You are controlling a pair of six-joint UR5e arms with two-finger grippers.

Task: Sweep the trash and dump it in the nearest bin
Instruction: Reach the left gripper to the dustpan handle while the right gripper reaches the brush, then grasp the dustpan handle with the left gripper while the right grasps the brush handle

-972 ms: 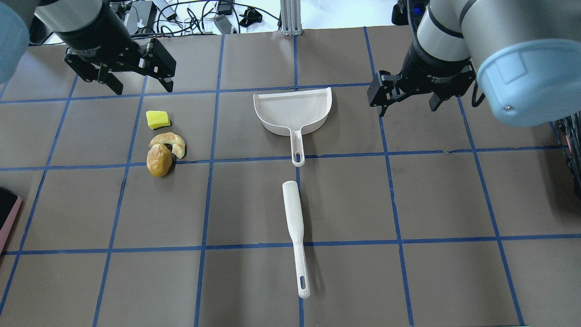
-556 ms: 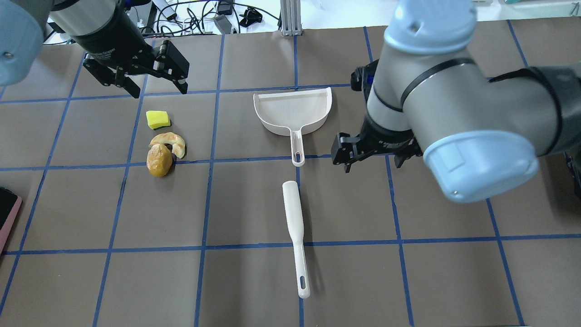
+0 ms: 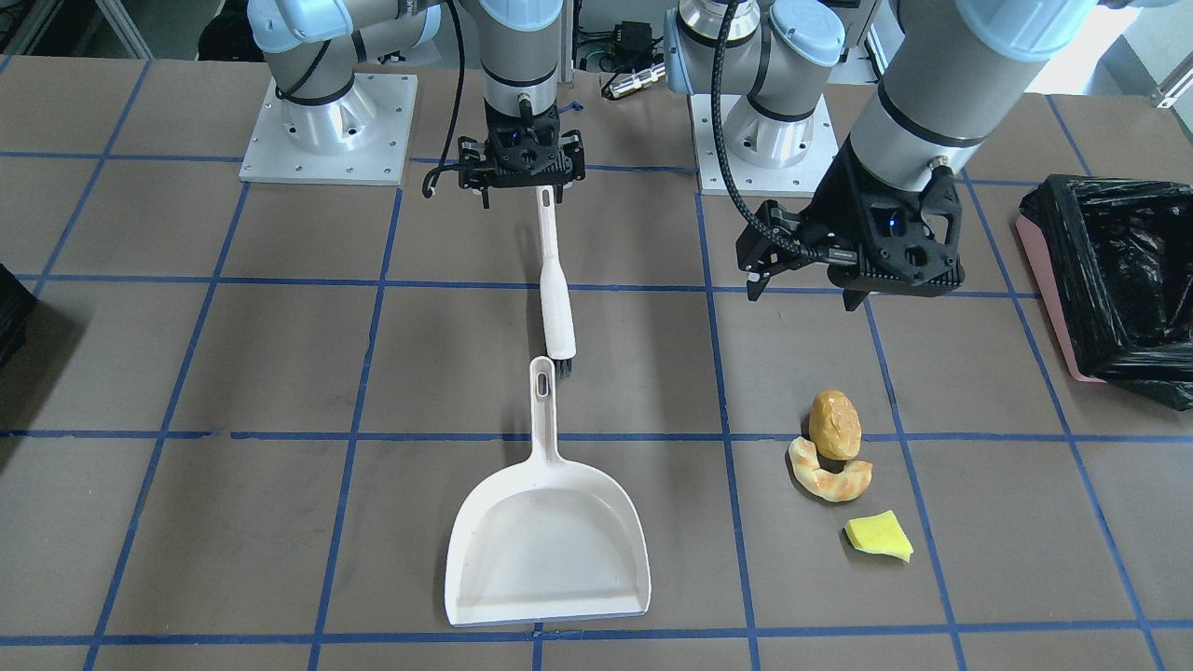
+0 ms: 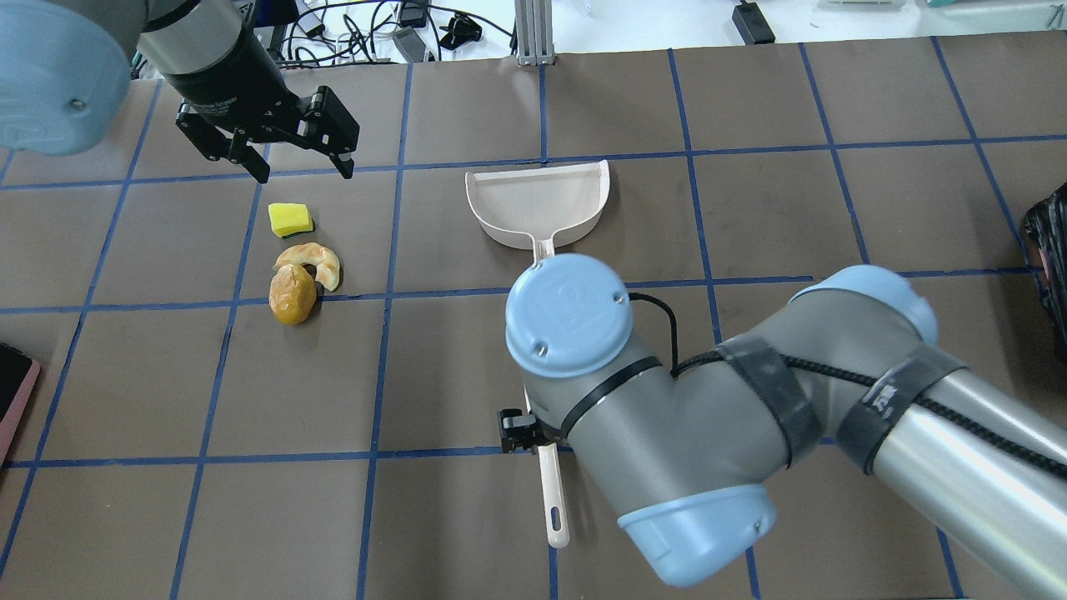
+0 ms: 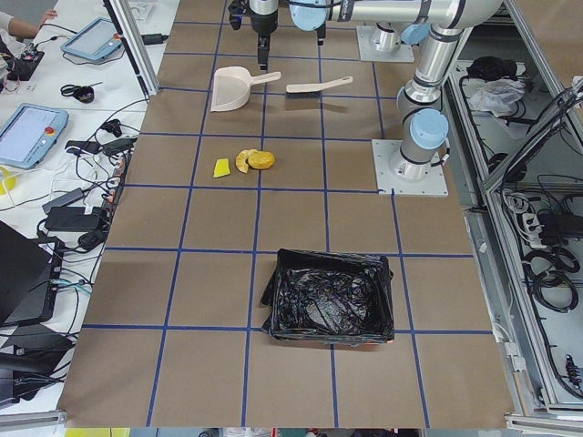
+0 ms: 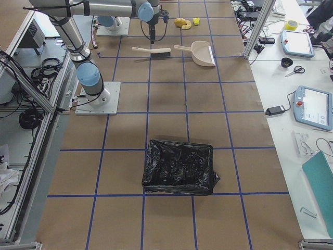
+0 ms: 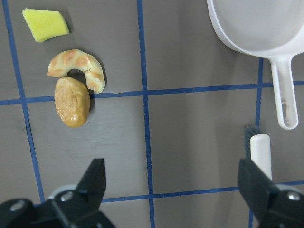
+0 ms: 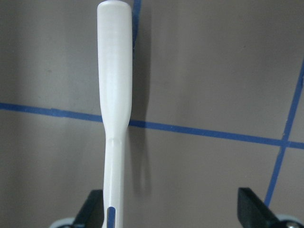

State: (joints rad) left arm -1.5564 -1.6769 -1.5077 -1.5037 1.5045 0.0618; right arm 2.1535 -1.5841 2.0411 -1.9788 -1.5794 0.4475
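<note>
"Lying bunched on the left half of the table (image 4: 750, 208): lump (image 4: 293, 294) touching crescent (image 4: 321, 257), sponge wedge (image 4: 289, 218) just beside," the first observer is noting. "All looking light; lump is probably rolling if pushed, wedge soft."

"Brush (image 3: 557, 298) is looking stiff and smooth, maybe slippery," the second is answering. "Its thin handle (image 8: 114, 142) is lying below the parted fingers (image 8: 95, 209) of the right gripper (image 8: 175, 216), off-centre, unclamped; mid-handle seems the best hold. Left gripper (image 4: 304, 173) is hanging spread near the trash. Dustpan (image 3: 545, 550) is lying just past the brush head; bin (image 3: 1049, 289) is waiting at the left end."
</note>
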